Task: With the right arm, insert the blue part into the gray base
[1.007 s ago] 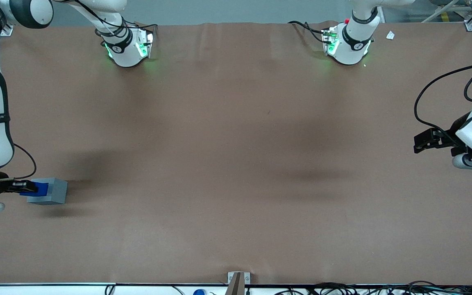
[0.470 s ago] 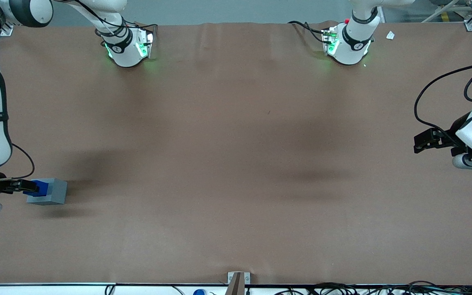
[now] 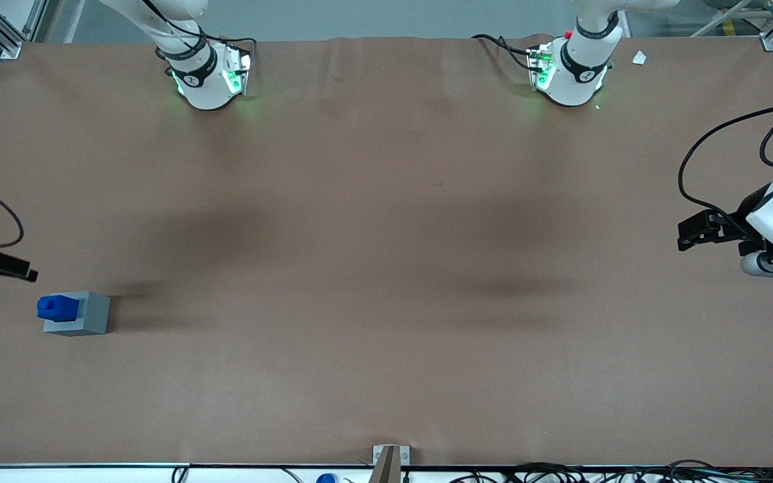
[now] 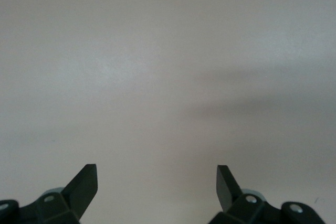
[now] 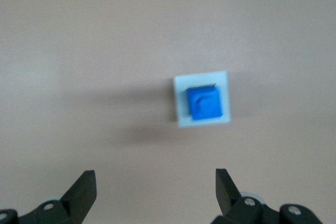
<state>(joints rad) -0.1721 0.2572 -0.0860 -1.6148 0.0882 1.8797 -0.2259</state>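
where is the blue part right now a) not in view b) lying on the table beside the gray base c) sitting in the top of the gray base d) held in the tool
c: the blue part sits in the top of the gray base, while the right arm's tool hangs open above it, holding nothing.

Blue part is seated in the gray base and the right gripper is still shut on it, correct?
Not quite. The blue part does sit in the gray base, but the gripper is open and hangs clear above it, as the right wrist view shows.
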